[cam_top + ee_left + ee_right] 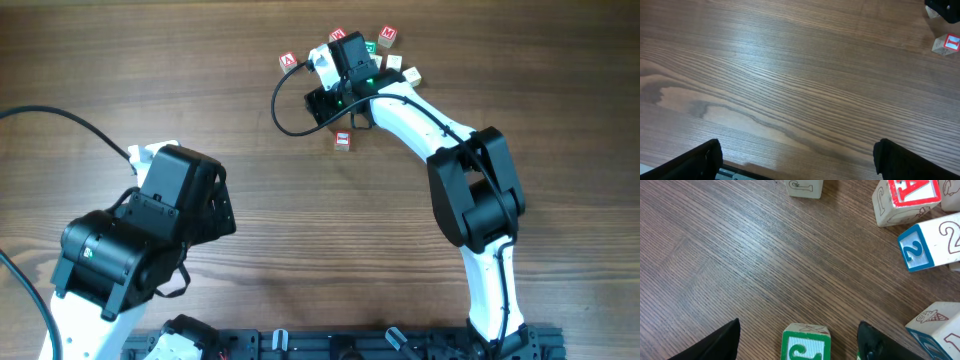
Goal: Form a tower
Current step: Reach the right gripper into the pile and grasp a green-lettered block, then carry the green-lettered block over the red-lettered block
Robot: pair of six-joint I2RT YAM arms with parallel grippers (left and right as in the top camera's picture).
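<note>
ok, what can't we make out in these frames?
Green-marked cube: right wrist view, character cut off by bottom edge.
Right tool: overhead, hidden under its own wrist.
Stacking in the cube cluster: overhead, that wrist covers its middle.
Pale cube: right wrist view, mostly cut off by top edge.

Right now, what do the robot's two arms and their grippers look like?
Both arms have white links and bulky black joint housings. The right arm carries a looping black cable at its wrist. The left arm shows mostly black, with a second black cable trailing off. Each gripper's fingers are plain black: left fingers, right fingers.
</note>
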